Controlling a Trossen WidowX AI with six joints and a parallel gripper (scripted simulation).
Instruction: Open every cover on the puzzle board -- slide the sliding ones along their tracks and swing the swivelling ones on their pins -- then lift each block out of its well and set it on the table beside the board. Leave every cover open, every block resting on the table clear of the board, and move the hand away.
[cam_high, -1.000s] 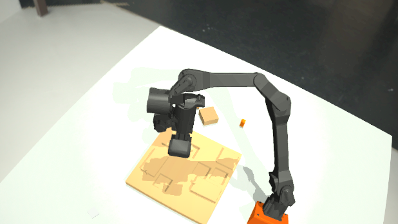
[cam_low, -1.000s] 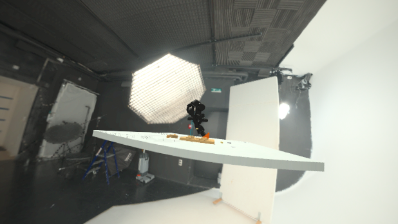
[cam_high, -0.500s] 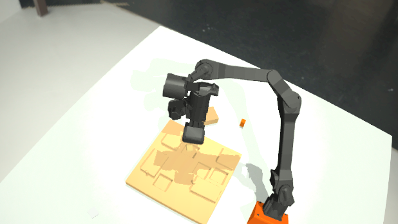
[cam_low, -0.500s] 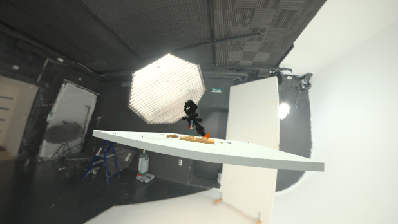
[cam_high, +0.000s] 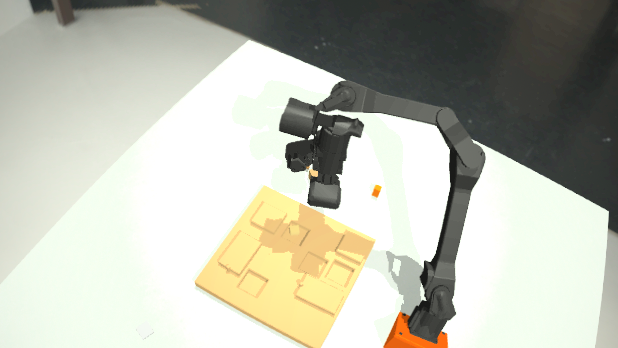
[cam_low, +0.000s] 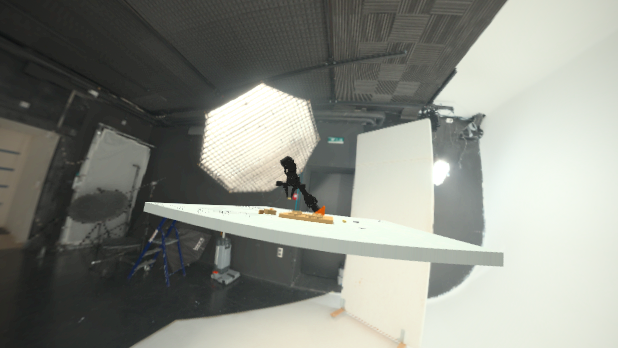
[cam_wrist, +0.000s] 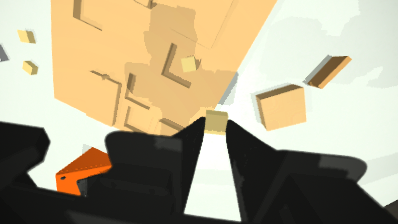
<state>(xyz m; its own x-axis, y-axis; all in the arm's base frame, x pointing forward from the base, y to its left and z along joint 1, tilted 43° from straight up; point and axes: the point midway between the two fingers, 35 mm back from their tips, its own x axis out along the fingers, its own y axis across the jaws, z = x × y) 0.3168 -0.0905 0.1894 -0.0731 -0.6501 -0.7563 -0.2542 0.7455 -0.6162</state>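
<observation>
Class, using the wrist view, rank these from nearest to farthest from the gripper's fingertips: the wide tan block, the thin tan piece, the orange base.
1. Wide tan block: just right of the fingertips.
2. Thin tan piece: farther right, higher up.
3. Orange base: lower left.

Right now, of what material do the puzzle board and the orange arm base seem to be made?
The puzzle board looks like pale, matte wood, perhaps MDF: even tan colour, crisp cut recesses, no visible grain. The orange base could be painted metal or plastic: flat, uniform colour and sharp edges.
</observation>
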